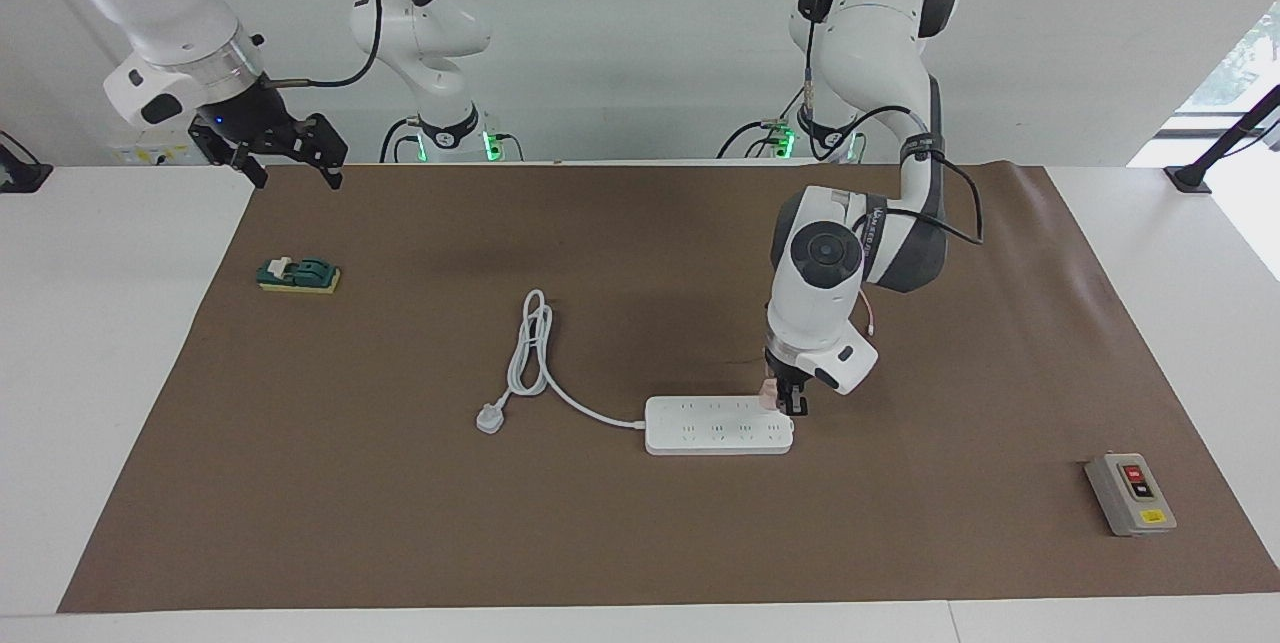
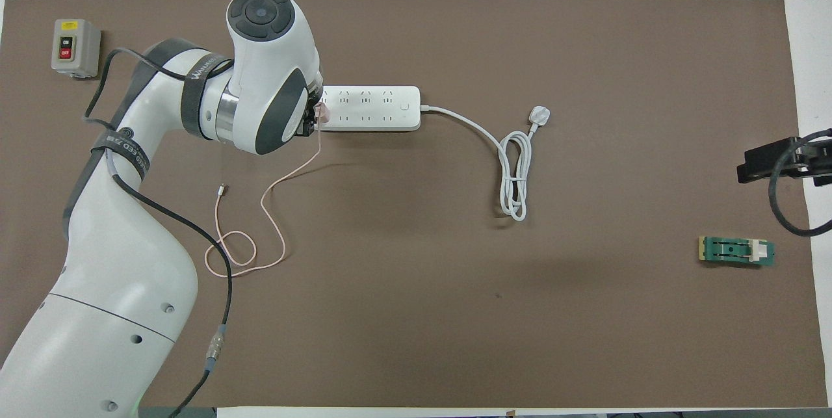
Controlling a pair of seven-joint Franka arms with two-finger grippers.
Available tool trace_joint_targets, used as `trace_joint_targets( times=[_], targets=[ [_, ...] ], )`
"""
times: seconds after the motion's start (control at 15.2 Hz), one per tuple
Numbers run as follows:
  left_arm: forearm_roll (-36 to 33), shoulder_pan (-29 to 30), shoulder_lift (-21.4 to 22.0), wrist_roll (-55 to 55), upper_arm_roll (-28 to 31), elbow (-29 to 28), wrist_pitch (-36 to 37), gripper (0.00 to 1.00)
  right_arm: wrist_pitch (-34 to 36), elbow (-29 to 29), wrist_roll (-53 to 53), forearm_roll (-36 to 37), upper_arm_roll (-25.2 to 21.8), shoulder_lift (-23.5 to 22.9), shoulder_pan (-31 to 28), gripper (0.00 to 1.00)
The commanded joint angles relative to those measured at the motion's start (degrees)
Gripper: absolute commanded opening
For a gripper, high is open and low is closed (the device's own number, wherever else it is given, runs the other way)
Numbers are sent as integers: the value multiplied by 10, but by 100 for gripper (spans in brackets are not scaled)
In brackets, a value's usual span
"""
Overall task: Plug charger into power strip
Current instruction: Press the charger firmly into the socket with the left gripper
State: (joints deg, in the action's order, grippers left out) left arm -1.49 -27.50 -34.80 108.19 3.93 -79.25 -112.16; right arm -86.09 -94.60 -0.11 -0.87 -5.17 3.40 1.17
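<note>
The white power strip (image 1: 718, 426) (image 2: 370, 108) lies flat on the brown mat, its thick white cord running to a plug (image 1: 489, 417) (image 2: 541, 115). My left gripper (image 1: 783, 401) (image 2: 316, 116) points down over the strip's end toward the left arm's end of the table, shut on the pale pink charger (image 1: 768, 396) (image 2: 320, 112). The charger sits just at the strip's top face; whether its prongs are in a socket is hidden. Its thin pink cable (image 2: 270, 194) trails back toward the robots in loops. My right gripper (image 1: 290, 158) waits open above the middle of the mat's edge at the right arm's end.
A grey box with red and black buttons (image 1: 1131, 493) (image 2: 75, 47) sits toward the left arm's end, farther from the robots. A small green block (image 1: 298, 275) (image 2: 736, 251) lies toward the right arm's end. The cord's coil (image 2: 515, 177) rests beside the strip.
</note>
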Motion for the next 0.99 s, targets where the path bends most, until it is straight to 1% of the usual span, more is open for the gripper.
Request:
trace_joint_targets(
  times=[0.0,0.2,0.39,0.53,0.72,0.92],
  targets=[
    [7,-7,20,10,6,-30,-17,0,9,4,-13,-1,0,-1,-3,100],
    [7,-7,20,9,6,-33,-20,0,9,4,-13,-1,0,-1,-3,100],
    [7,-8,25,9,6,-52,-39,0,9,4,-13,-1,0,-1,-3,100],
    [7,-9,31,9,6,-70,-51,0,9,4,-13,-1,0,-1,-3,100],
    [5,-23,47,10,8,-132,-105,0,9,4,-13,-1,0,-1,-3,100],
    [4,-31,48,16,8,-139,-106,0,9,4,-13,-1,0,-1,-3,100]
  ],
)
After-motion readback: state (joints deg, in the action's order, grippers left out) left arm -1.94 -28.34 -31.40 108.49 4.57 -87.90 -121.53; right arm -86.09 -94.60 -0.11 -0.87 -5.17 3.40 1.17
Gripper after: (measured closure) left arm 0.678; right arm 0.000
